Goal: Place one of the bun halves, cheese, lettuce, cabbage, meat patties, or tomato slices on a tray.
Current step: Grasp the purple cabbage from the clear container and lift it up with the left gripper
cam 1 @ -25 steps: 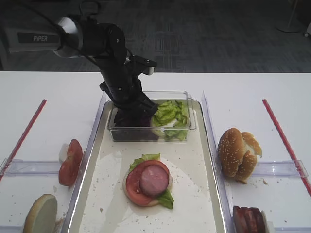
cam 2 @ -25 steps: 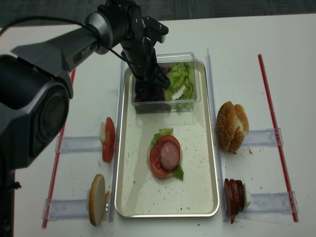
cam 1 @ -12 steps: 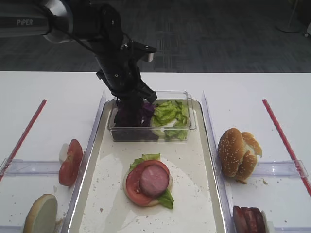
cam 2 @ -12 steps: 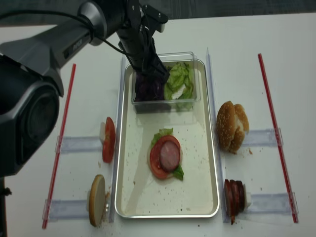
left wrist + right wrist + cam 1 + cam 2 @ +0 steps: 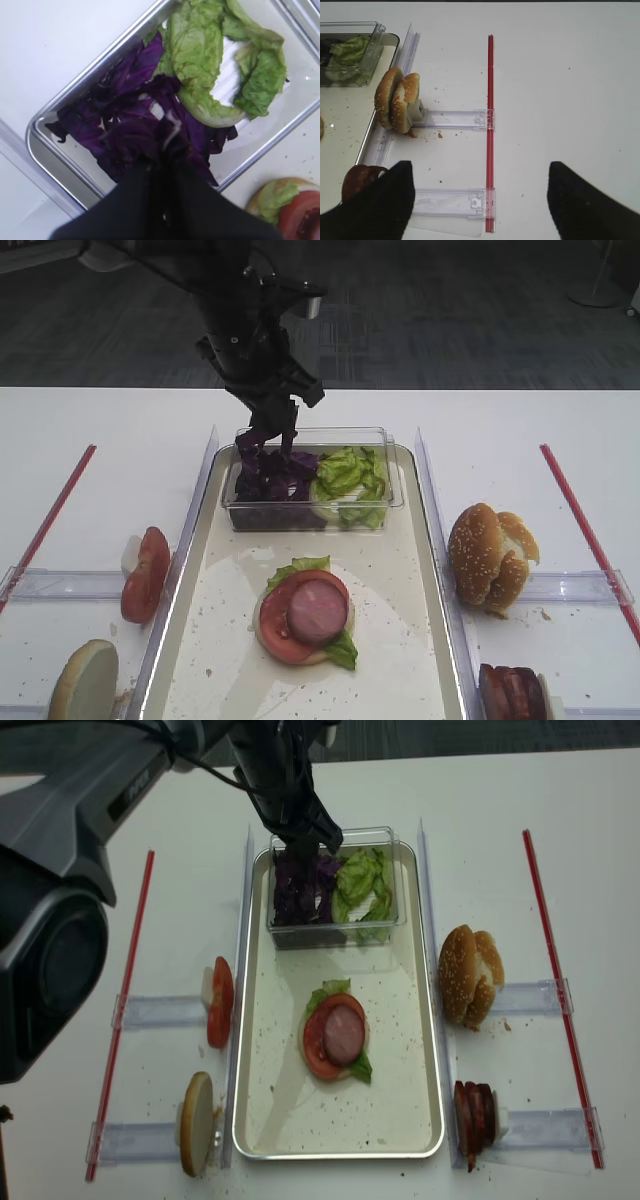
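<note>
On tray (image 5: pixel 420 1050), one patty (image 5: pixel 343 1034), one tomato (image 5: pixel 318 1049)

Bun halves (image 5: pixel 397 106) on edge beside tray (image 5: pixel 367 140)

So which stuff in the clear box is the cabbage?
Find the long silver tray in the middle of the table; a clear plastic box sits at its far end. The cabbage fills the left half, under the left gripper, which pinches some of it. It is dark purple; the lettuce beside it is light green.
</note>
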You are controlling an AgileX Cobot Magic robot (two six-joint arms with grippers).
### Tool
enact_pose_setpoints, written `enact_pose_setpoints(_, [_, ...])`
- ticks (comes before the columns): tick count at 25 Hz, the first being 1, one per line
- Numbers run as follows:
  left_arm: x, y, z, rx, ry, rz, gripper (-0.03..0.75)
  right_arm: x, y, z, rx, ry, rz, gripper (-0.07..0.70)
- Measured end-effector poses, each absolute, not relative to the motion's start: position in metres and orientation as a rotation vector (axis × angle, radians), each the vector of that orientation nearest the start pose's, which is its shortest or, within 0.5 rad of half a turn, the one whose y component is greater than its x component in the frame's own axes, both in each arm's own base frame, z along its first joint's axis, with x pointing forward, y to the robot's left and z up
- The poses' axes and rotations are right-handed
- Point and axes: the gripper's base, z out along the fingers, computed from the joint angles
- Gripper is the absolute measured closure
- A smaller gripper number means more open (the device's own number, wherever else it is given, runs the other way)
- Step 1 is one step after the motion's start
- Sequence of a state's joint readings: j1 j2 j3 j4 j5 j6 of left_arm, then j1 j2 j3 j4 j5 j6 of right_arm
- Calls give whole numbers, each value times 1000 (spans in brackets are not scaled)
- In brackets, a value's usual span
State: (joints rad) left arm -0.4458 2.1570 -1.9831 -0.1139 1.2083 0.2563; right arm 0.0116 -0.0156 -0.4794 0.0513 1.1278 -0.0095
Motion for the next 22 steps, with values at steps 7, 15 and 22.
enact_pose_setpoints(7, [420, -211, 276, 925, 2645, -208, 695, -8, 4, 266, -27, 2116, 63, 61])
enact_pose_setpoints(15, [420, -211, 279, 912, 2644, -198, 695, -8, 4, 266, -27, 2116, 63, 61])
enact_pose_setpoints(22, [421, -209, 279, 915, 2642, -161, 695, -8, 4, 266, -27, 2116, 63, 61])
